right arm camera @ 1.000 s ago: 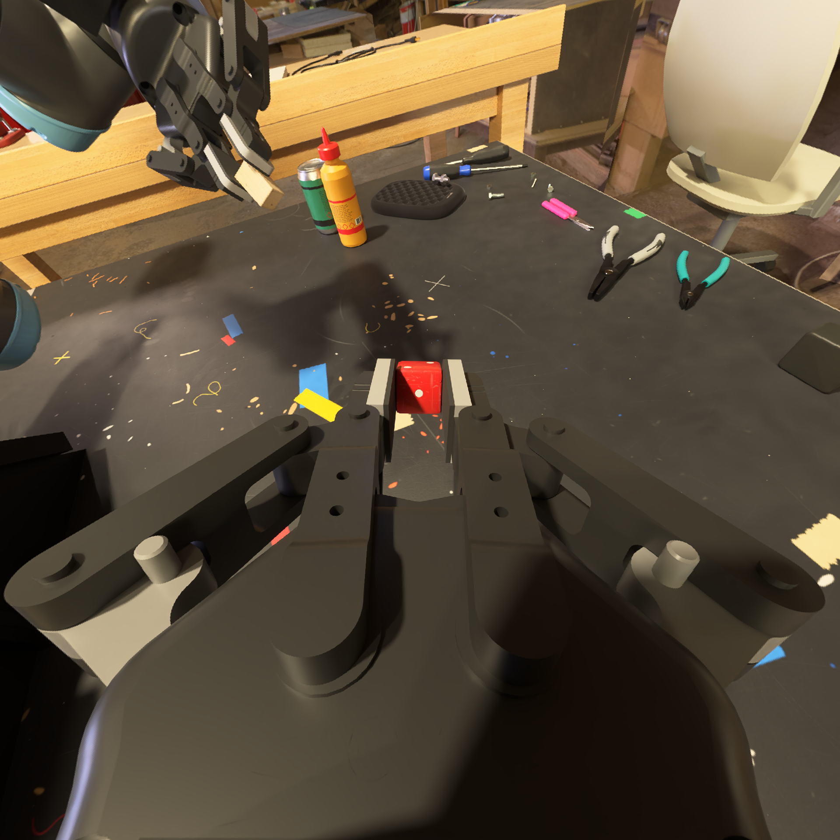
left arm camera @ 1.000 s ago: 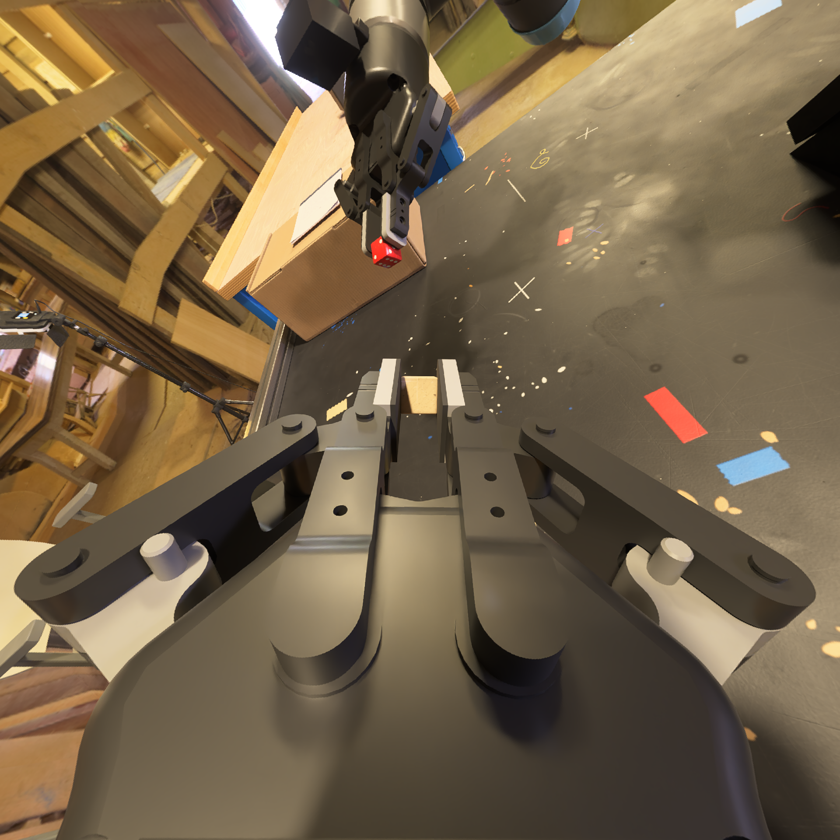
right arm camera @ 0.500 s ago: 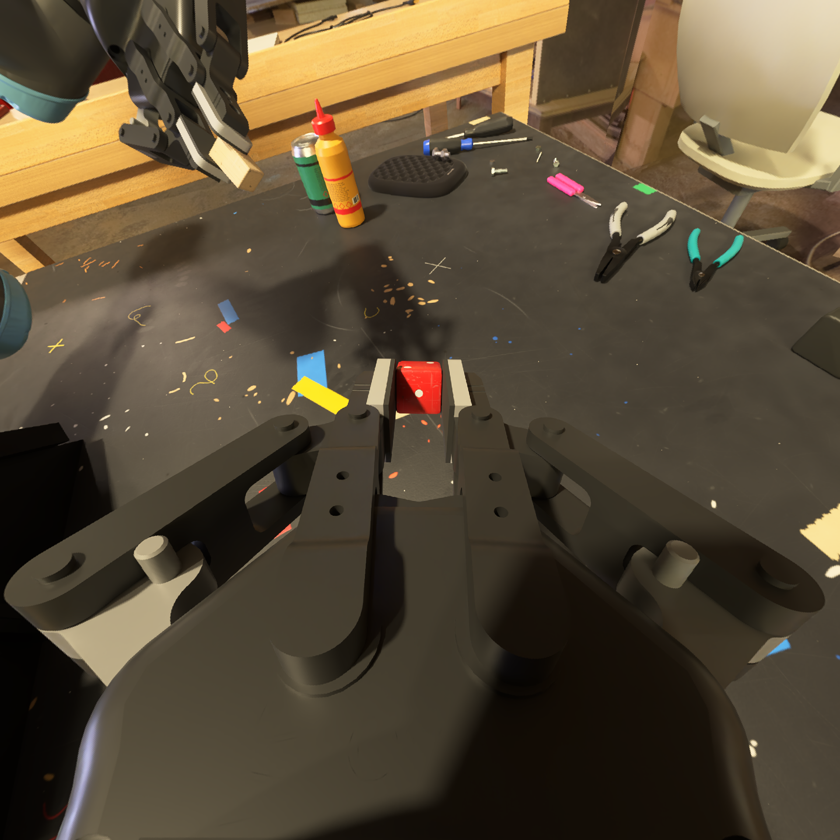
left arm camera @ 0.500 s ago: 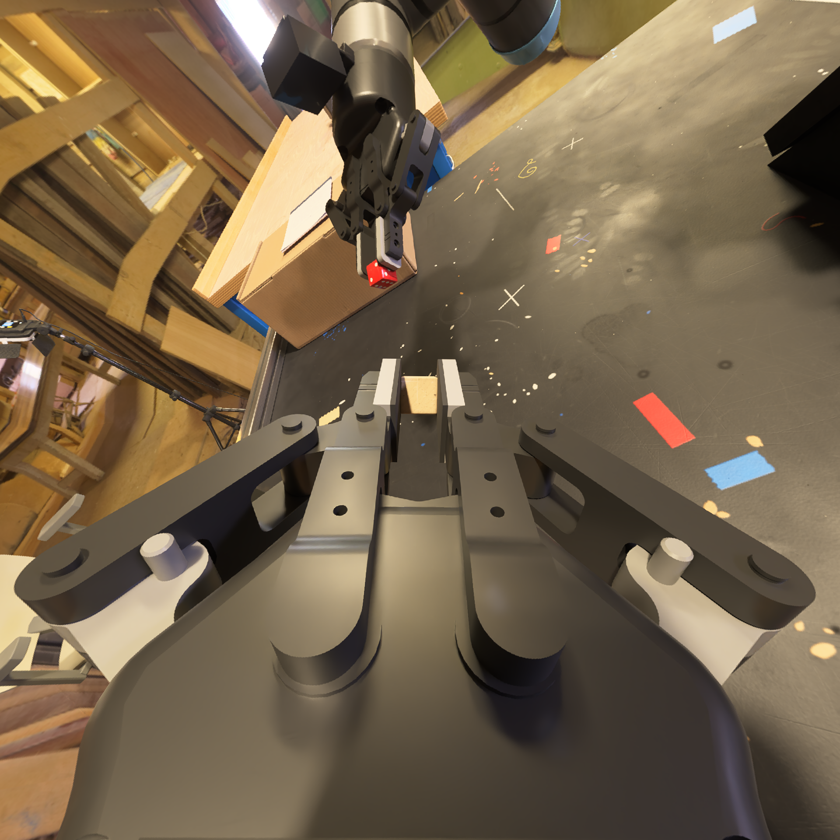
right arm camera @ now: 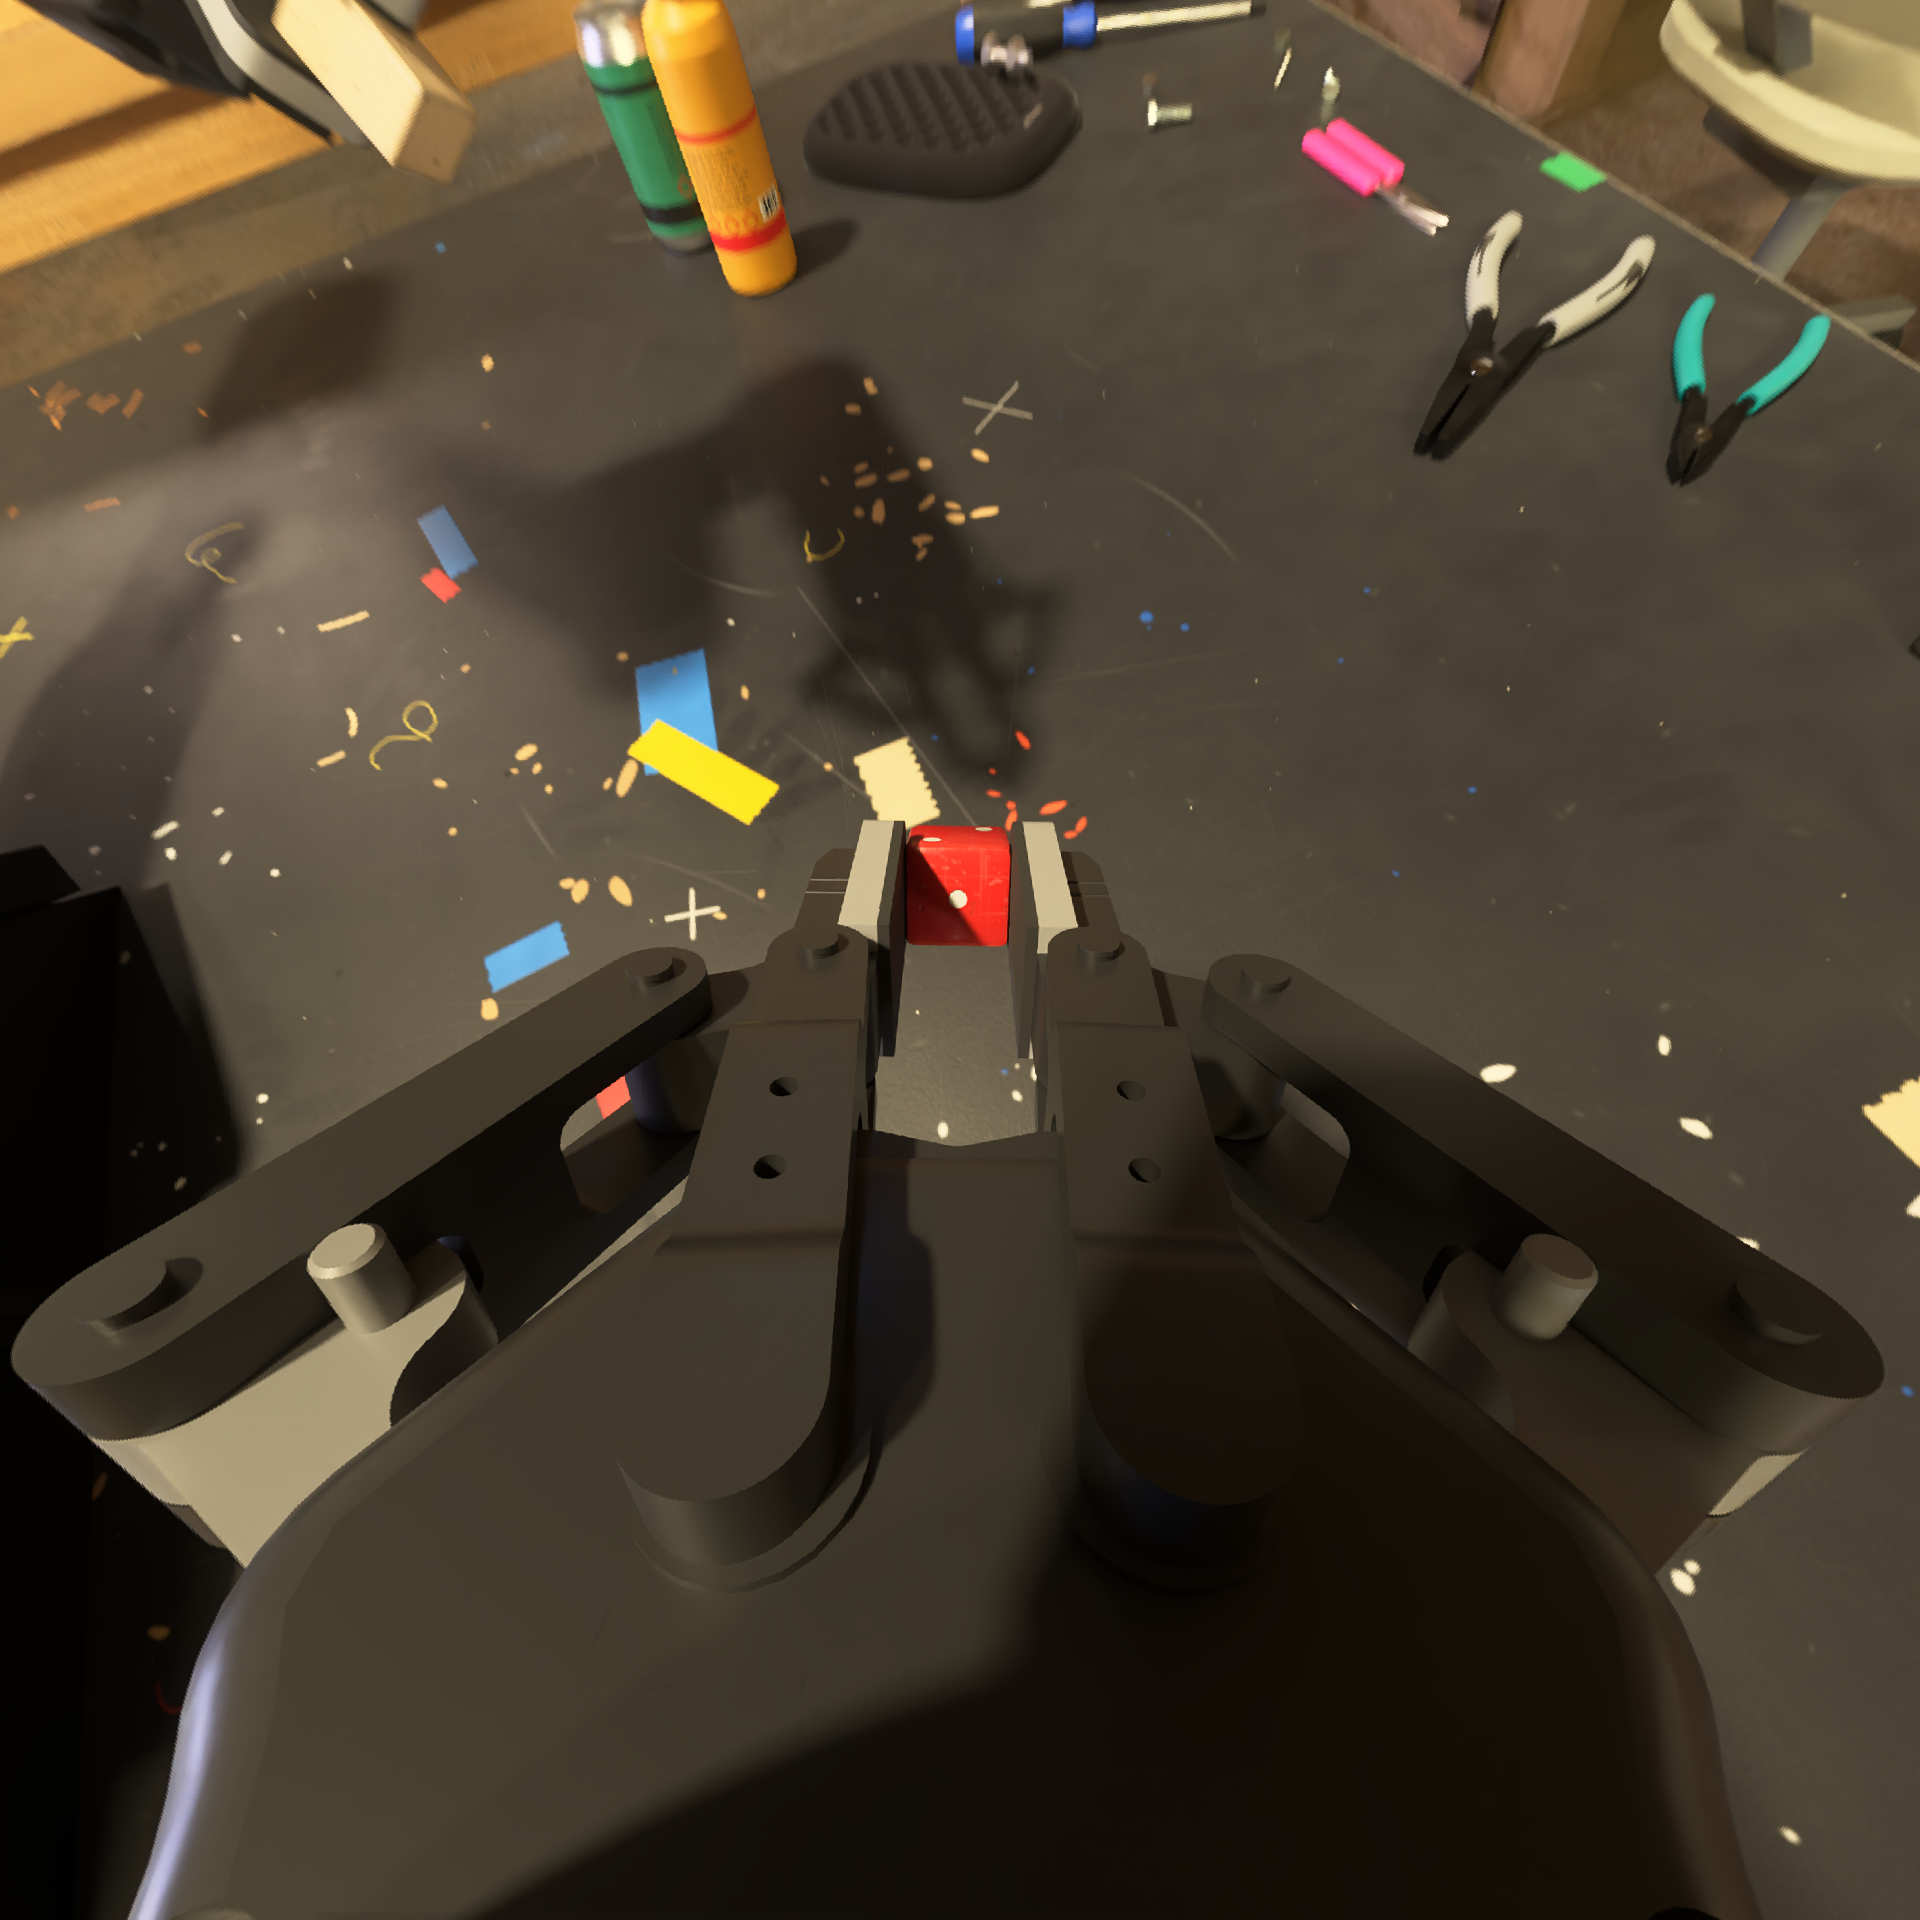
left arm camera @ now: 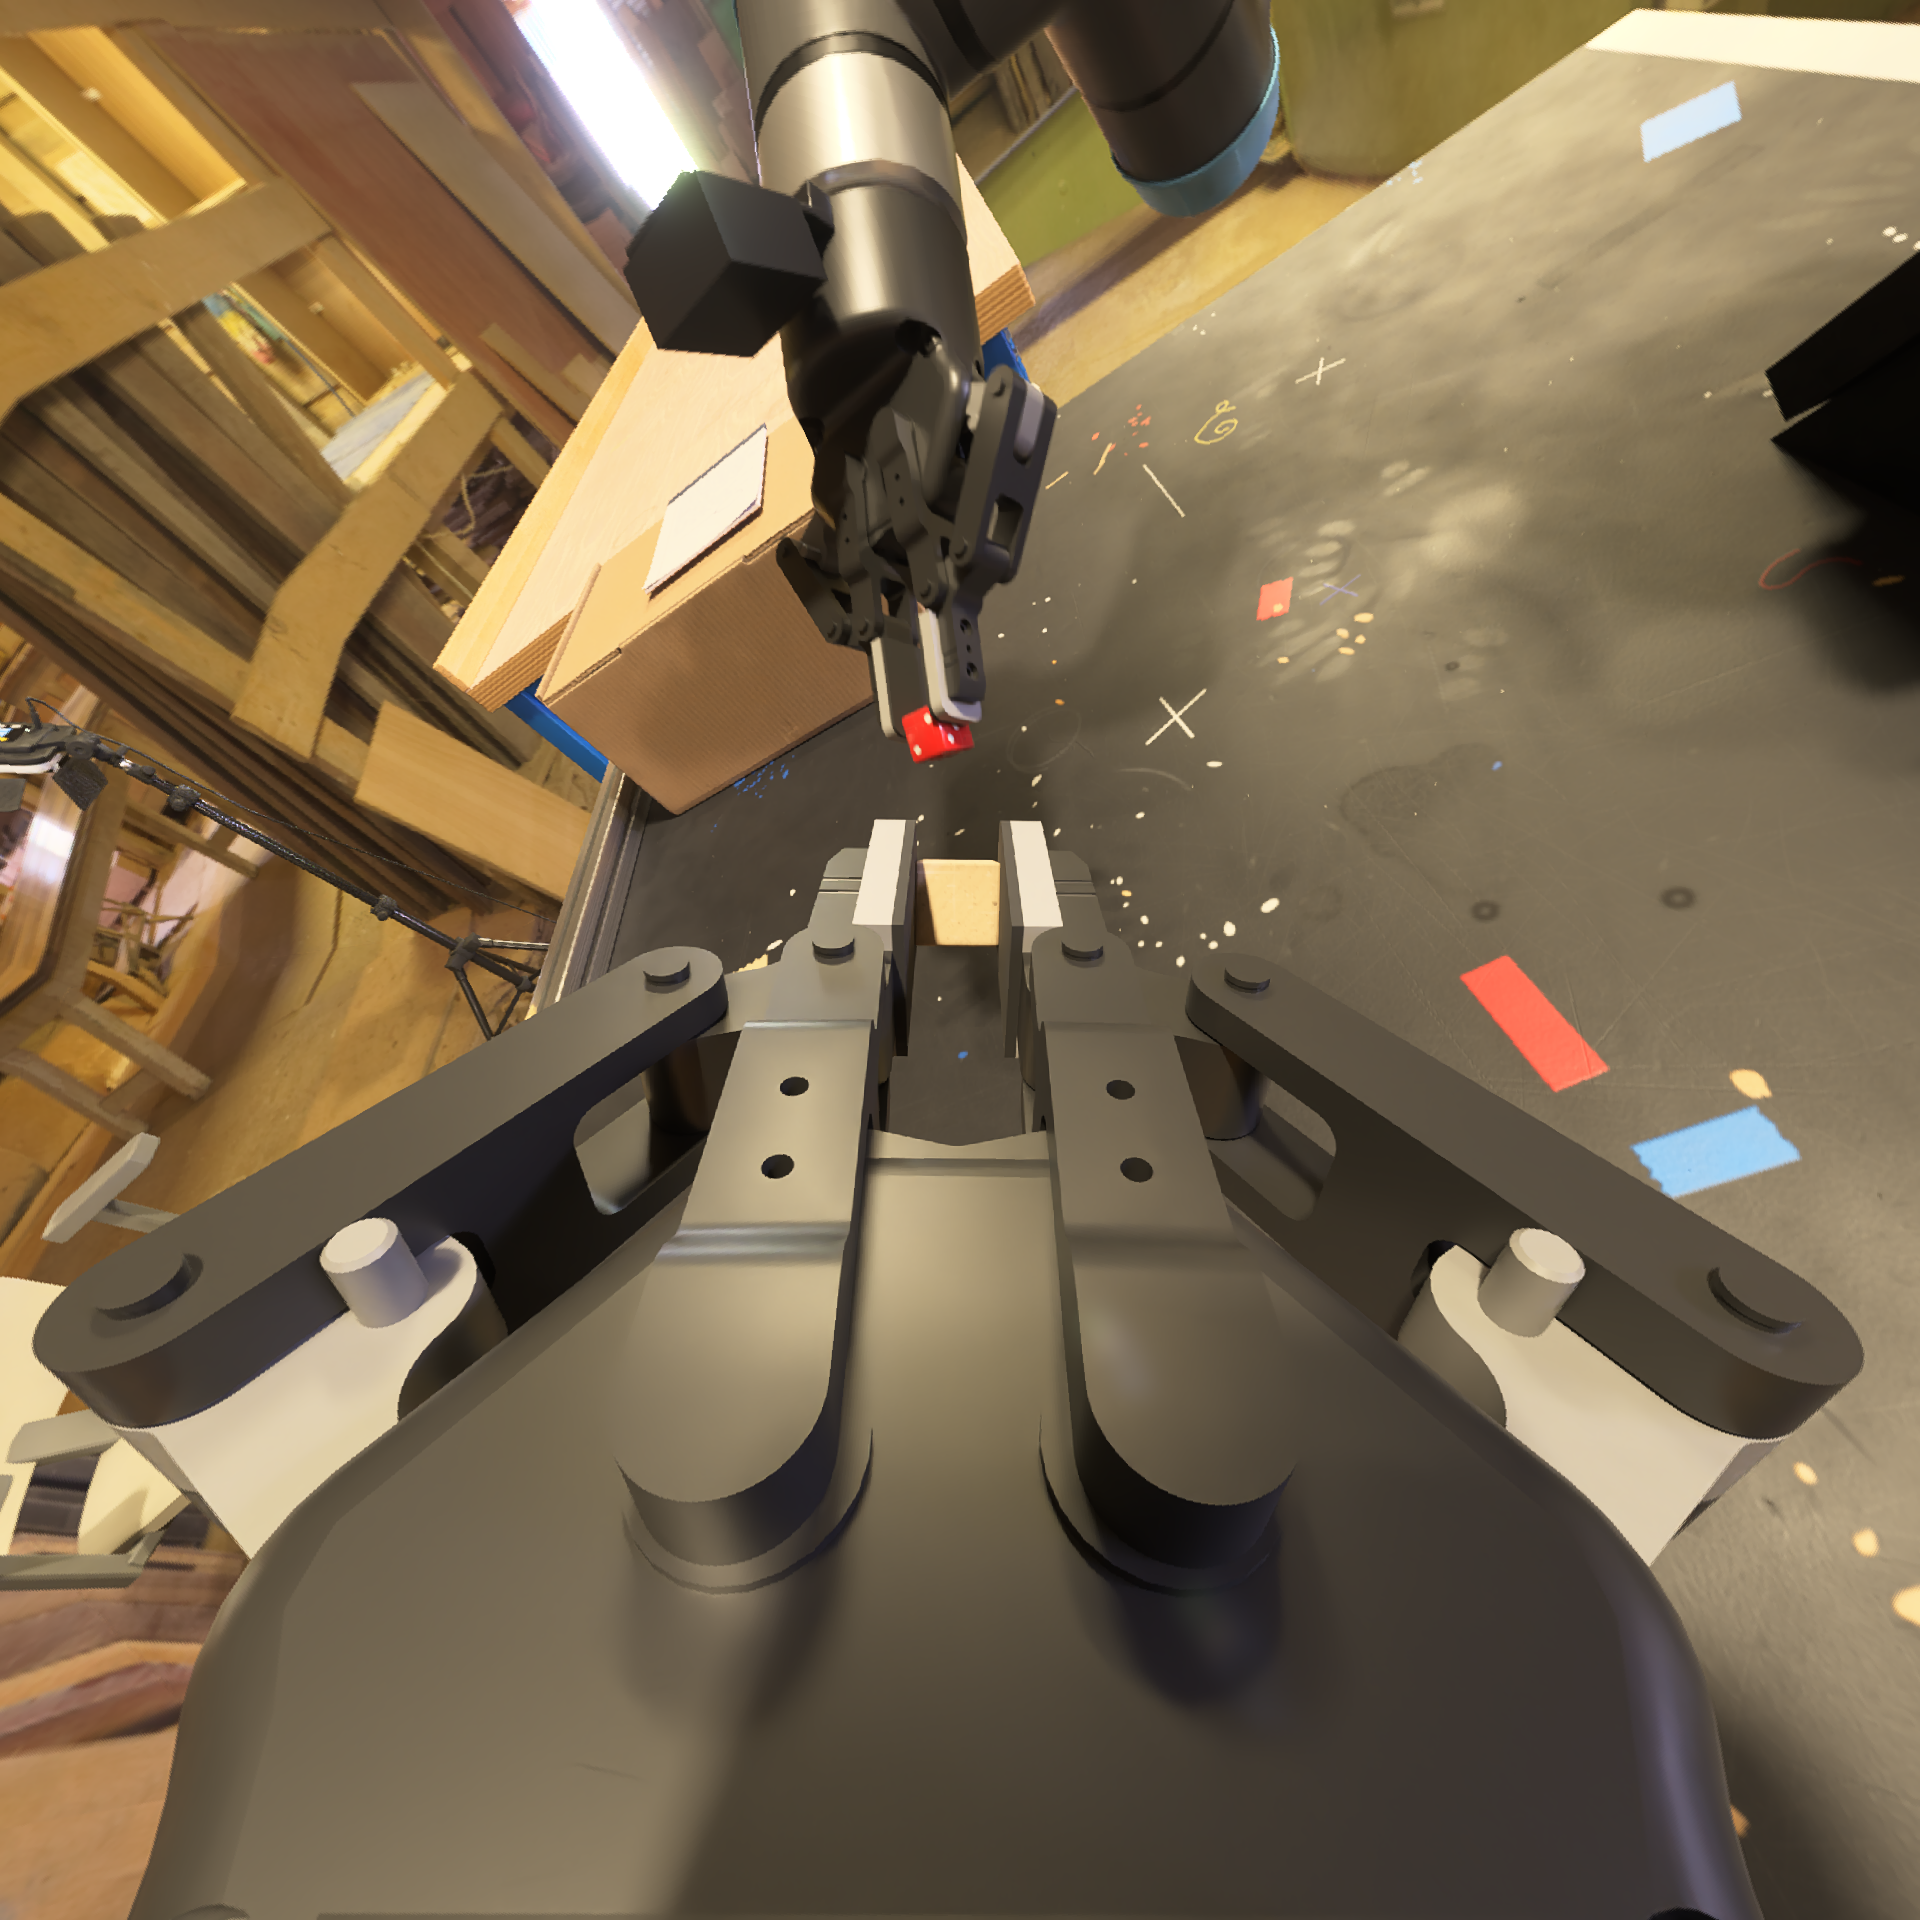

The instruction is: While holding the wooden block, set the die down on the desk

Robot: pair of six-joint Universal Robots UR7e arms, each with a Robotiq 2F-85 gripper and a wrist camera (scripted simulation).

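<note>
My left gripper (left arm camera: 958,873) is shut on a pale wooden block (left arm camera: 958,902) and holds it above the dark desk (left arm camera: 1455,727). The block also shows at the top left of the right wrist view (right arm camera: 374,88). My right gripper (right arm camera: 958,883) is shut on a red die (right arm camera: 958,885) with white pips, low over the desk (right arm camera: 1351,727). In the left wrist view the right gripper (left arm camera: 928,694) hangs ahead with the die (left arm camera: 936,736) at its fingertips, close above the desk surface.
A green can (right arm camera: 636,135) and an orange bottle (right arm camera: 727,156) stand at the back. A black pad (right arm camera: 940,125), two pliers (right arm camera: 1527,322) (right arm camera: 1735,384) and pink-handled snips (right arm camera: 1356,161) lie to the right. A cardboard box (left arm camera: 686,644) sits at the desk edge. Tape scraps litter the desk.
My right gripper has come down toward the desk with the die still held. My left gripper keeps the block and has stayed raised.
</note>
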